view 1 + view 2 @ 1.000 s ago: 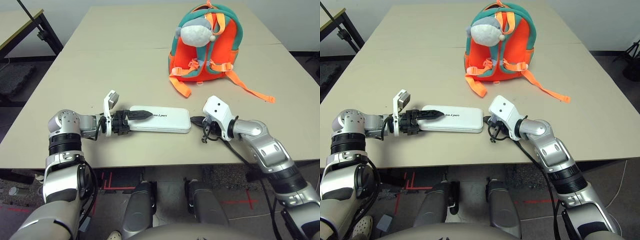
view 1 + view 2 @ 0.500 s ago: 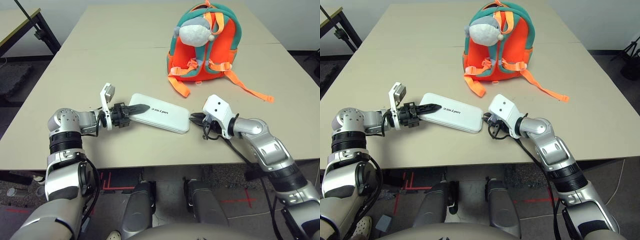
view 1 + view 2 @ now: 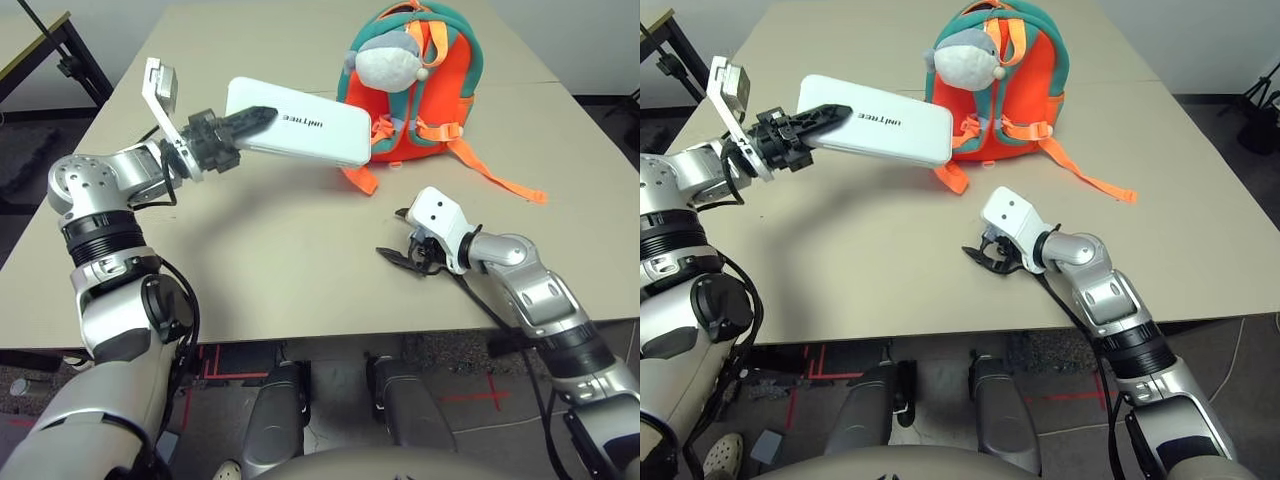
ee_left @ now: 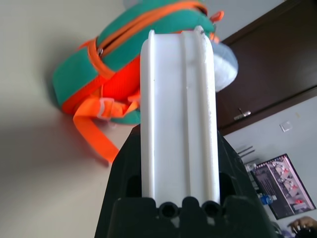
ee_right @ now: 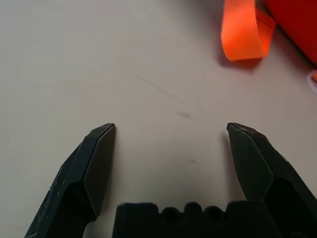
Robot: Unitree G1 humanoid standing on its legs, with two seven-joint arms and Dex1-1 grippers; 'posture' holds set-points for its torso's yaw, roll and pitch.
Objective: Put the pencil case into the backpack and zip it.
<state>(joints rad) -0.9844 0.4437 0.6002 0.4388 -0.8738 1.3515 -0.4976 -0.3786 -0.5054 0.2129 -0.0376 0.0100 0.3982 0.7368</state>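
From the head we look forward and down over the desk (image 3: 300,260), our two eye views sharing nearly the same scene, the backpack (image 3: 415,85) standing at the far side. Our left wrist camera sits close behind the left claw (image 4: 178,163), sighting along the pencil case (image 4: 178,109) toward that same backpack, with a room wall beyond it. Our right wrist camera hangs low and near the desk top, facing bare desk between the right claw's fingers, an orange strap (image 5: 245,32) of the backpack beyond them.
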